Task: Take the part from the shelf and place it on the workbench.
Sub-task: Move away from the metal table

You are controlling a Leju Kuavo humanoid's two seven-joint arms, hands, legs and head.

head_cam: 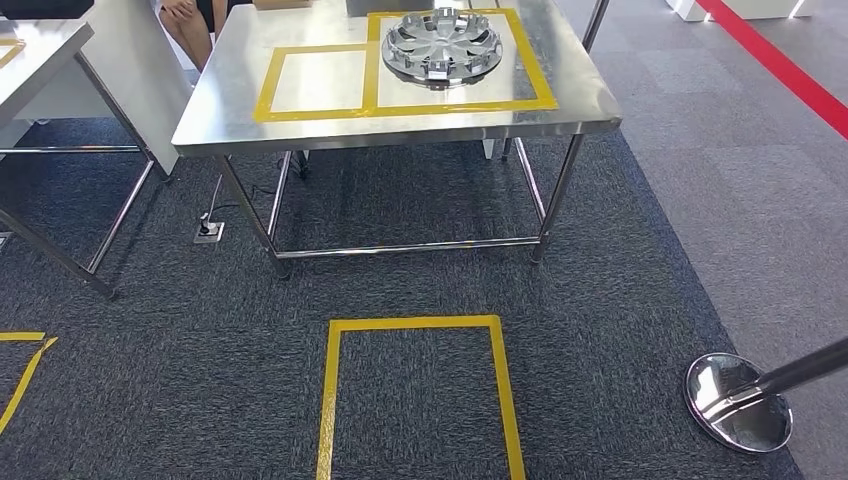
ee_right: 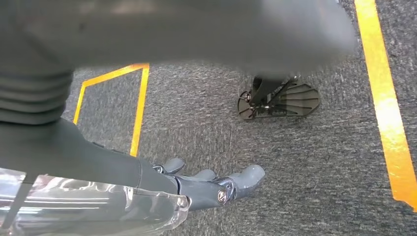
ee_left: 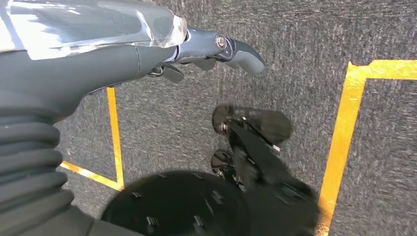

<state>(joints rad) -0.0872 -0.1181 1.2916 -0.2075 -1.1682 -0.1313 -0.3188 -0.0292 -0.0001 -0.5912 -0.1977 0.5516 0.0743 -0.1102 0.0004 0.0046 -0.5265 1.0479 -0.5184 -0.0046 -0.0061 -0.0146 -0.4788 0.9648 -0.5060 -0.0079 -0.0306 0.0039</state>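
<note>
- We saw a person (head_cam: 185, 25) at the far edge of the head view, cut off by the frame so that little more than a bare leg and a hand showed, behind the workbench.
- The far side of the workbench (head_cam: 400, 125) was also cropped, and a second table (head_cam: 30, 60) at the left was cut so that we saw just one corner and its legs.
- A chrome post (head_cam: 800, 368) came in from the right edge and was cropped; its round mirrored base (head_cam: 735, 405) stood on the carpet.
- We counted one part (head_cam: 442, 45), a silver wheel cover, lying flat on the workbench inside the larger taped square (head_cam: 535, 70).
- We counted two yellow taped squares on the bench top, the smaller one (head_cam: 268, 85) sharing a side with the larger.
- On the carpet we counted one yellow taped rectangle (head_cam: 335, 390) in front of the bench, open toward us, and a cropped piece of tape (head_cam: 25, 375) at the left.
- A small floor socket (head_cam: 208, 230) sat near the bench's front-left leg.
- The left hand (ee_left: 216, 49) hung over the carpet, fingers slightly apart and loosely bent, holding nothing.
- The right hand (ee_right: 211, 184) likewise hung over the carpet, fingers apart and empty; much of that view was blurred by the arm's own cover.
</note>
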